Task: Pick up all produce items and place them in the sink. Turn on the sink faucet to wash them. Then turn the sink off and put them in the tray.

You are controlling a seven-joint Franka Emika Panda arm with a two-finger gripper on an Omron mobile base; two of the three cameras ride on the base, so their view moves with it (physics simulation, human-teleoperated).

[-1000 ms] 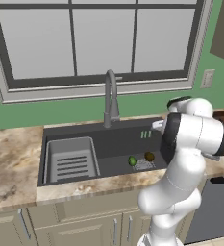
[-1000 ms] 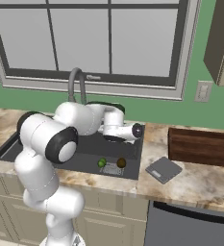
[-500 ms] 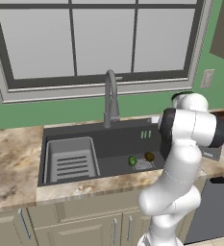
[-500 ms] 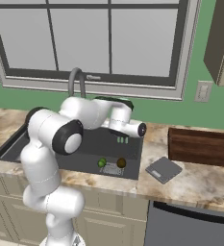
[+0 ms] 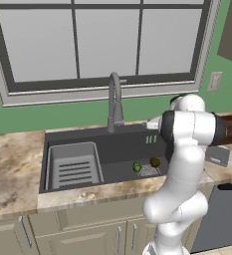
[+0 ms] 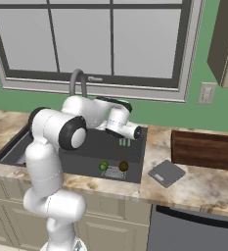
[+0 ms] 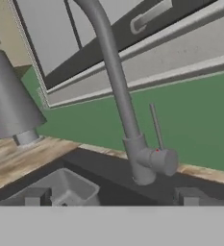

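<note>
Both produce items sit in the sink (image 6: 17, 147) now: the bright green one (image 6: 103, 166) and the dark brown one (image 6: 123, 166) lie side by side next to the drain grate (image 6: 114, 172), off to the right of the faucet (image 5: 114, 102) and not below its spout. So the step in hand looks like turning the water on.

The hand (image 7: 111, 204) is up at the faucet's base, fingers apart, nothing between them. From the hand view, the thin lever (image 7: 156, 126) rises just beside the gooseneck, above the side knob on the faucet body, and the spray head (image 7: 10, 105) hangs off to the other side.

To do this well, I'd say: bring the fingertips (image 7: 189, 196) in against that thin lever, not the thick neck. It's slim, so contact should be square or it will slip past. Push gently along the lever's swing, and keep the wrist away from the neck.

The wooden tray (image 6: 206, 149) waits on the surface well away from the faucet, beyond the small grey square (image 6: 167, 172).
</note>
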